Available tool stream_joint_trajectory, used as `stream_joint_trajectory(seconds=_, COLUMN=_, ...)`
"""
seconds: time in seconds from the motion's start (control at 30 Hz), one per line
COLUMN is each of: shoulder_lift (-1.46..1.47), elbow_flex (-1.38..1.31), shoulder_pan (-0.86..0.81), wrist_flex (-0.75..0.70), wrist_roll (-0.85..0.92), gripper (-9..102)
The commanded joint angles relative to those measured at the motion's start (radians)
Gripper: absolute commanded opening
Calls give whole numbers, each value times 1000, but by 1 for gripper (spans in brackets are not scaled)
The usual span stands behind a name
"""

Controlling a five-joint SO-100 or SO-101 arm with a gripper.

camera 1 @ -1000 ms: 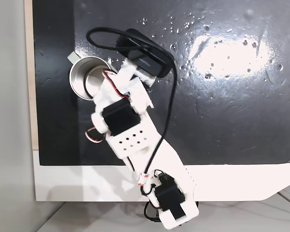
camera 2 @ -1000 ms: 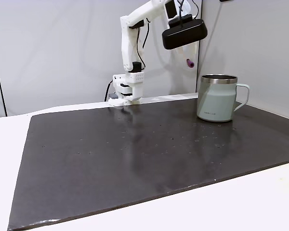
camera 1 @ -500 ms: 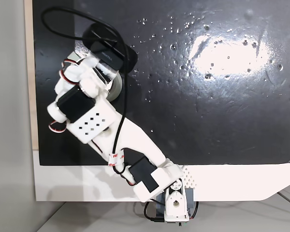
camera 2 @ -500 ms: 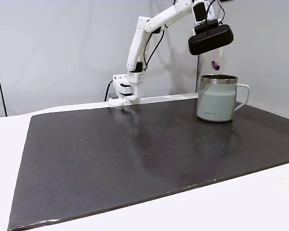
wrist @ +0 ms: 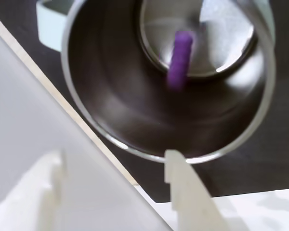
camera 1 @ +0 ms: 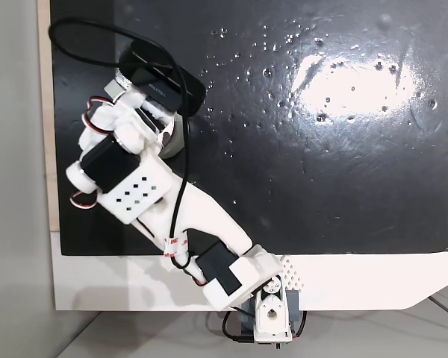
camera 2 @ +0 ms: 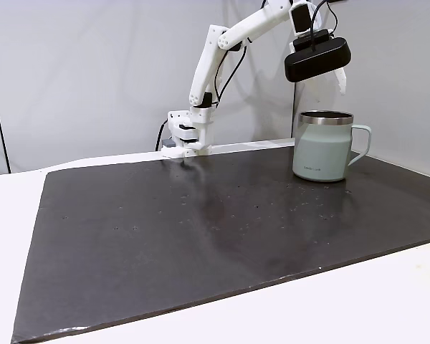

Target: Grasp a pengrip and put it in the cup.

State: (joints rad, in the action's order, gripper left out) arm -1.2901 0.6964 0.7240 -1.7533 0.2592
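Released since half a second ago, the purple pengrip (wrist: 179,59) lies inside the cup (wrist: 111,120); pincer (wrist: 118,166) gapes empty above; light, soft rubber, best pinched mid-length.

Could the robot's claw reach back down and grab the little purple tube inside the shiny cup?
Probably yes: the open gripper hovers right above the silvery metal cup's wide mouth, and nothing covers the purple ribbed rubber tube inside.

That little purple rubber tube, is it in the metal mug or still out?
In. The wrist view shows the purple ribbed tube inside the silvery metal mug, with the spread white fingers empty above the rim.
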Motion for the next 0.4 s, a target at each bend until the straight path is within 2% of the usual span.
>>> stream_joint_trajectory(seconds=0.0, shoulder_lift=-21, elbow_flex=-66, shoulder_pan=2, wrist_flex=-8, wrist_roll=-6, gripper=28)
stream_joint_trajectory(seconds=0.37, shoulder_lift=-31, elbow_flex=-67, shoulder_pan=-2, wrist_flex=-12, wrist_roll=5, gripper=28)
